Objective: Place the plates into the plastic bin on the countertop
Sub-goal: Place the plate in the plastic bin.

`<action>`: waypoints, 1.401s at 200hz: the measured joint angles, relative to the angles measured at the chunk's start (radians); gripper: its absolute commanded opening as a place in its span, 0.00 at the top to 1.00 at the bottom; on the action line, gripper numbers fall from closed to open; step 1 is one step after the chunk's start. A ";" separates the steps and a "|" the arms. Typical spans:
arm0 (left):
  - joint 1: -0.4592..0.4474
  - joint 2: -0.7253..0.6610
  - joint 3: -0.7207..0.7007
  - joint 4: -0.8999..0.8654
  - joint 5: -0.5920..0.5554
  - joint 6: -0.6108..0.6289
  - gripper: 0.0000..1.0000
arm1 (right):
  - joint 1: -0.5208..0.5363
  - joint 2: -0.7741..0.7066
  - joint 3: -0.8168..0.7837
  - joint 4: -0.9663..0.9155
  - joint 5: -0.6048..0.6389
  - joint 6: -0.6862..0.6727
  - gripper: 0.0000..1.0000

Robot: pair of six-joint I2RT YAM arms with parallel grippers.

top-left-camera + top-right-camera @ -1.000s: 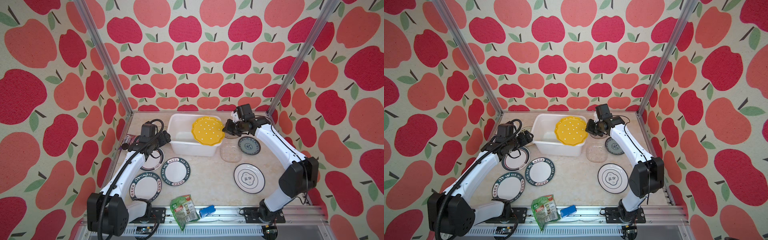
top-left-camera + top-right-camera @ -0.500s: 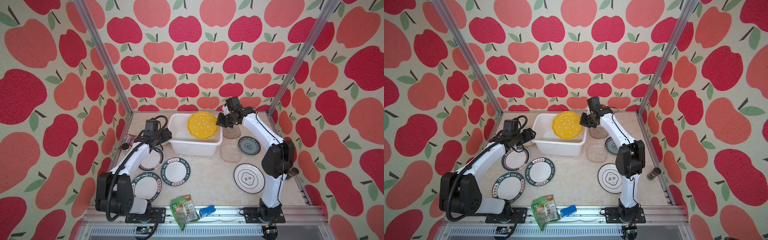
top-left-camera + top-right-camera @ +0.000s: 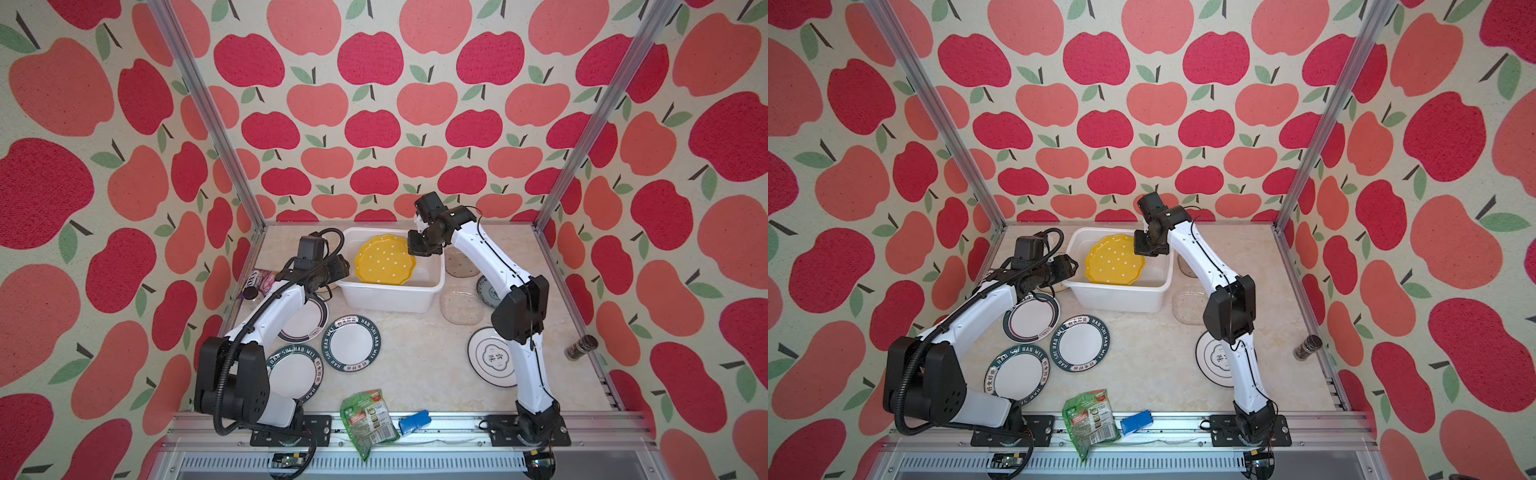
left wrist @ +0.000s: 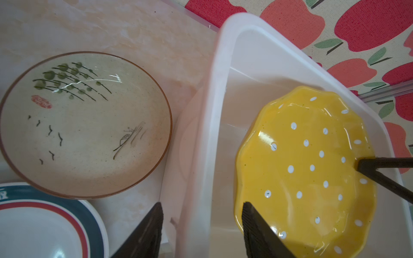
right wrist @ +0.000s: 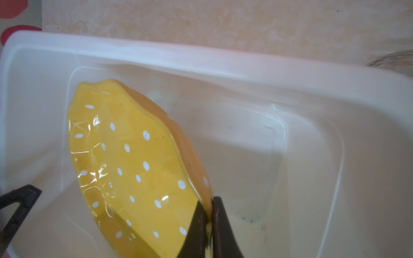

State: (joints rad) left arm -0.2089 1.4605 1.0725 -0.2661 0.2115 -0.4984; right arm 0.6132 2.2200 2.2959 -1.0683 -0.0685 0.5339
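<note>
Right wrist view: yellow plate (image 5: 134, 167) has sunk into the plastic bin (image 5: 223, 58).

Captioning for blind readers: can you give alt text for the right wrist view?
The right pincer is shut on the rim of a yellow scalloped plate with white dots, holding it tilted inside the white plastic bin. Beige marbled countertop shows beyond the bin's rim.

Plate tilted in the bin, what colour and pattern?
It is a yellow plate with small white dots and scalloped edge; best seen in the left wrist view.
</note>
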 measured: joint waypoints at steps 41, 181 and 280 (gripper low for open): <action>-0.021 0.000 -0.004 0.015 -0.006 0.001 0.39 | -0.005 0.081 0.061 -0.037 -0.006 0.040 1.00; -0.031 0.000 -0.031 0.032 -0.031 0.031 0.25 | 0.009 0.218 0.198 -0.076 0.039 0.045 0.92; -0.042 -0.021 -0.049 0.032 -0.054 0.046 0.19 | 0.028 0.201 0.167 -0.058 0.103 0.032 0.75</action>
State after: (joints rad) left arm -0.2508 1.4395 1.0233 -0.2340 0.1574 -0.4522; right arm 0.6411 2.4214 2.4630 -1.1259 0.0341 0.5659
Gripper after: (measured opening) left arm 0.784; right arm 0.234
